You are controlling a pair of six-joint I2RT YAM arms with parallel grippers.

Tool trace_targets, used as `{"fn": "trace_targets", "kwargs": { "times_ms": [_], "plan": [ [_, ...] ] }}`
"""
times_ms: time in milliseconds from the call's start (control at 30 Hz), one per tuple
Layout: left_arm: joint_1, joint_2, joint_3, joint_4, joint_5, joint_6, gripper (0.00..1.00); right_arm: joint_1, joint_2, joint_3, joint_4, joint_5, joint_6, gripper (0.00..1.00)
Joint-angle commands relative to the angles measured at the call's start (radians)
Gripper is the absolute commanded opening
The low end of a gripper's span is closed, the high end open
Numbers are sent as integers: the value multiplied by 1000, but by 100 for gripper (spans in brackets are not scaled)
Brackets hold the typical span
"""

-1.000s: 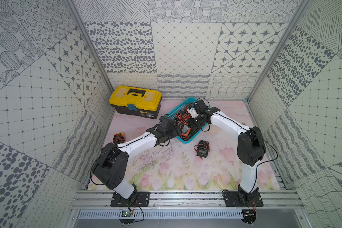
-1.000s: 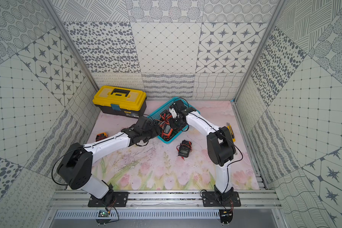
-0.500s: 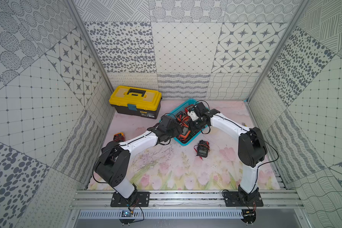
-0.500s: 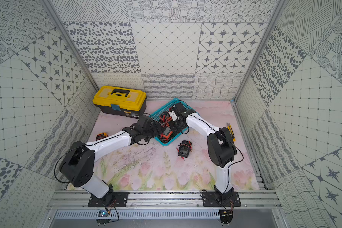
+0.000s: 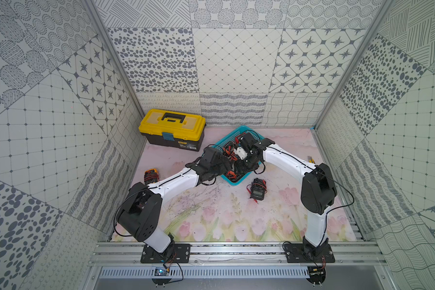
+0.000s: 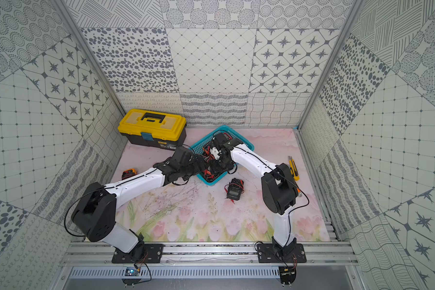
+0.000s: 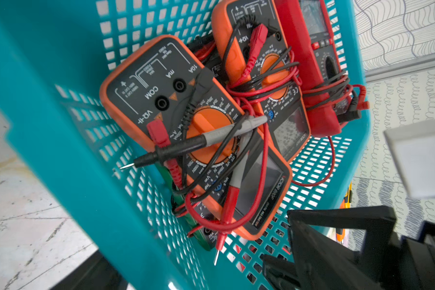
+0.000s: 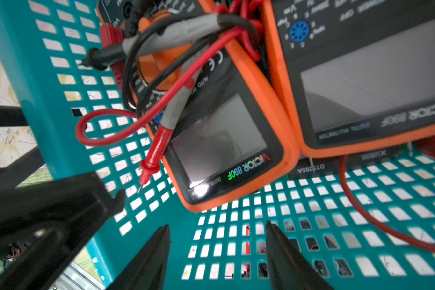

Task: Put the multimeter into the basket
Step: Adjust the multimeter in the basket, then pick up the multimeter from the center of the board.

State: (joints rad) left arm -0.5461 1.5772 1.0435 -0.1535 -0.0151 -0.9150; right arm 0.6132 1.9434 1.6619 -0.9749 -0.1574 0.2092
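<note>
The turquoise mesh basket (image 5: 232,183) (image 6: 211,182) stands near the back of the table. It holds several multimeters wrapped in red and black leads: an orange one (image 7: 141,82) (image 8: 224,140), a second orange one (image 7: 286,125) and a red one (image 7: 312,62). My right gripper (image 8: 217,224) (image 5: 246,163) hangs over the basket's mesh floor, open with nothing between its fingers. My left gripper (image 5: 224,165) is open at the basket's near-left wall (image 8: 33,82), one finger (image 8: 60,200) inside it. A black multimeter (image 5: 258,192) (image 6: 234,192) lies on the mat just in front of the basket.
A yellow-lidded black toolbox (image 5: 172,130) stands at the back left. Another orange-and-black multimeter (image 5: 151,175) lies by the left wall. A yellow utility knife (image 6: 293,168) lies near the right wall. Patterned walls close in three sides.
My right gripper has moved toward the basket's near end and has opened. The basket's near corner has shifted slightly forward. The left arm has hardly moved.
</note>
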Motion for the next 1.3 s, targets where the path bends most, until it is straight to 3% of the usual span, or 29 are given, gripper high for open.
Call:
{"fn": "trace_targets", "kwargs": {
  "times_ms": [0, 200, 333, 633, 900, 1167, 1267],
  "plan": [
    [3, -58, -30, 53, -48, 19, 99, -8, -78, 7, -68, 89, 30, 73],
    [4, -148, -81, 8, -159, 25, 99, -10, -220, -129, -73, 265, 134, 98],
    [9, -217, -139, -5, -253, 32, 99, -12, -300, -247, -76, 300, 224, 99],
    [26, -297, -225, 13, -323, 44, 99, -4, -328, -494, 78, 157, 400, 99],
    [27, -263, -220, 23, -273, 41, 99, -4, -288, -522, 185, 109, 438, 99],
    [28, -250, -218, 26, -268, 39, 99, -4, -214, -531, 186, 168, 440, 99],
    [27, -250, -218, 23, -278, 43, 99, -4, -203, -540, 190, 160, 429, 90]
  ]
}}
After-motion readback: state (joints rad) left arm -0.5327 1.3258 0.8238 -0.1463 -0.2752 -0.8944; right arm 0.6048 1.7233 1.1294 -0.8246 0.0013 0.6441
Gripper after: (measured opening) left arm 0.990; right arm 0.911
